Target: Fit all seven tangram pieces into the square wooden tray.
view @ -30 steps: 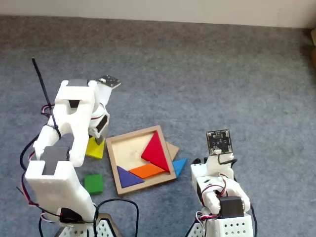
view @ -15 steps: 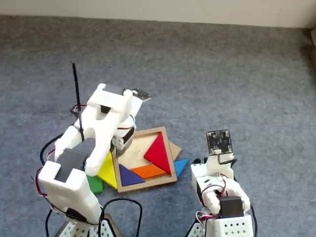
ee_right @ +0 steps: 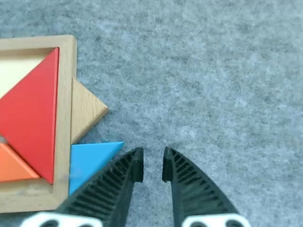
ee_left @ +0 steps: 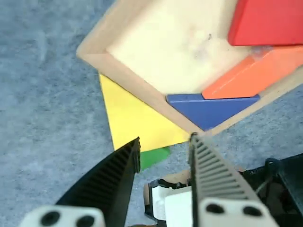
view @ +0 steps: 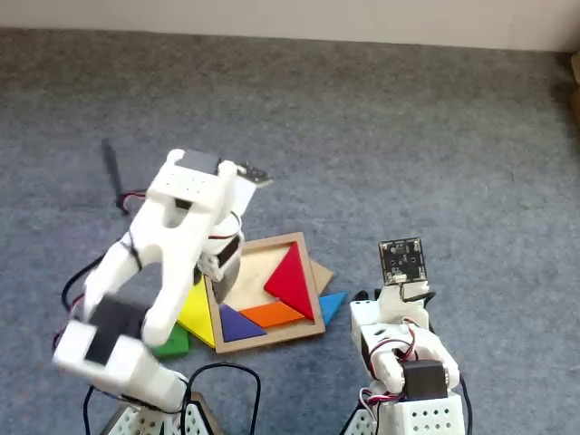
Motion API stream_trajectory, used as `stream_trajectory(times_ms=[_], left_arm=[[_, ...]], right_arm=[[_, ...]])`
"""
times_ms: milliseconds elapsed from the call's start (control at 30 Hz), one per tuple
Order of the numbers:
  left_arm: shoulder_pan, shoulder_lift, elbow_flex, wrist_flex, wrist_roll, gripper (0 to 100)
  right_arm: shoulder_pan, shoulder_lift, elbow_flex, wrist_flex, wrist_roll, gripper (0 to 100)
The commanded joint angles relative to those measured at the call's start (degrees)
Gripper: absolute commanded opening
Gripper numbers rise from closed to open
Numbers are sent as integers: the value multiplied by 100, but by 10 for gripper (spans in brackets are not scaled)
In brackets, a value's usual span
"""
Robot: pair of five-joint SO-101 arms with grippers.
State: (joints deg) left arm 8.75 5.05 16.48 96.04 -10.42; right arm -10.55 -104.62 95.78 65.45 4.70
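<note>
The square wooden tray (view: pixel 300 244) holds a red triangle (view: pixel 288 276), an orange piece (view: pixel 272 314) and a dark blue triangle (view: pixel 237 322). A yellow triangle (ee_left: pixel 132 118) lies on the carpet against the tray's (ee_left: pixel 123 75) left rim. A green piece (ee_left: pixel 154 157) peeks out from under its front corner. My left gripper (ee_left: pixel 163 146) hangs open just above the yellow triangle's (view: pixel 198 308) front tip, holding nothing. My right gripper (ee_right: pixel 152 153) is narrowly open over bare carpet. It is right of a light blue triangle (ee_right: pixel 92 158) and a plain wooden triangle (ee_right: pixel 85 109), both outside the tray.
Grey carpet runs wide behind and to the right of the tray. The left arm (view: pixel 181 227) leans over the tray's left side. The right arm (view: pixel 403 317) sits folded near its base at the front right. Cables trail by the left base.
The left arm swung from left of the tray toward its left rim. The yellow triangle slid forward along that rim and now partly covers the green piece. The right arm has not moved.
</note>
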Motion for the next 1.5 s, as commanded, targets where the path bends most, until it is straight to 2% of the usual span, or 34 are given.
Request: stream_trajectory(times_ms=[0, 100, 200, 333, 467, 667, 833, 1033, 1200, 1333, 1467], left_arm=[[13, -1420, 31, 237, 18, 242], [-180, -1982, 400, 237, 26, 283], [-681, -2070, 699, 220, 9, 303], [-1429, -2070, 1279, -325, -554, 306], [-1684, -2070, 1982, -1011, -703, 308], [-1666, -1930, 2545, -1767, -686, 309], [-1657, -866, 2492, -2048, -677, 306], [-1455, 136, 2035, -1969, -545, 282], [-743, 127, 1745, -1679, -211, 173], [-268, 127, 1446, -1433, 237, 136], [-92, 127, 1068, -1116, 422, 107]], right_arm=[[75, -57, 558, -110, -26, 77], [75, -57, 558, -110, -26, 77], [75, -57, 558, -110, -26, 77], [75, -57, 558, -110, -26, 77], [75, -57, 558, -101, -26, 77], [75, -57, 558, -101, -26, 77], [75, -57, 558, -101, -26, 77], [75, -57, 558, -101, -26, 77], [75, -57, 558, -101, -26, 77], [75, -57, 558, -101, -26, 77], [75, -57, 558, -101, -26, 77]])
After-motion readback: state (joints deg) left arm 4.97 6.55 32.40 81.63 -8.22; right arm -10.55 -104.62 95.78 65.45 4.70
